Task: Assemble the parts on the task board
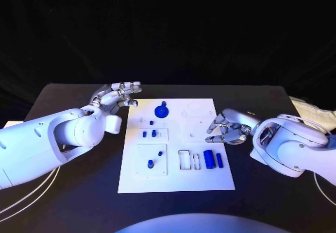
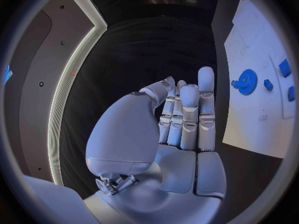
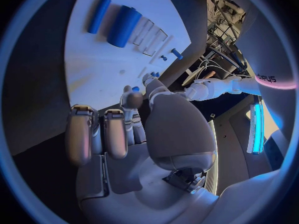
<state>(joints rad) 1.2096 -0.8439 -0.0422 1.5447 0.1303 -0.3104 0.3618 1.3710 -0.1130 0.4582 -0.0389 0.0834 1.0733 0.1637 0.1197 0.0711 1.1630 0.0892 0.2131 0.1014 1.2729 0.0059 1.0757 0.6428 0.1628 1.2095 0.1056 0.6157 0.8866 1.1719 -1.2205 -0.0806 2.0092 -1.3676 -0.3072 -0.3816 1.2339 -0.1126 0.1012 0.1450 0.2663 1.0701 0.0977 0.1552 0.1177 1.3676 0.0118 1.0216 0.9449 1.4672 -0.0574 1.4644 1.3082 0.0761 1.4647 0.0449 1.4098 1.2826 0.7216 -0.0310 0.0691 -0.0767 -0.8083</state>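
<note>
The white task board (image 1: 175,182) lies in the middle of the black table. A blue gear (image 1: 161,111) (image 2: 247,81) sits near its far end. Three small blue pieces (image 1: 149,134) lie below the gear, and two blue pegs (image 1: 155,159) (image 3: 174,53) sit in the near left plate. A thick blue cylinder (image 1: 209,158) (image 3: 124,26) and a thin one (image 1: 219,160) (image 3: 98,15) lie at the near right. My left hand (image 1: 119,95) (image 2: 181,119) hovers off the board's far left corner, fingers stretched out to the right and holding nothing. My right hand (image 1: 227,129) (image 3: 124,129) hangs over the board's right edge, fingers half bent and apart, holding nothing.
Empty rectangular slots (image 1: 188,159) lie just left of the two cylinders. Bare black table (image 1: 70,204) runs along both long sides of the board. White cables (image 1: 28,194) trail at the near left.
</note>
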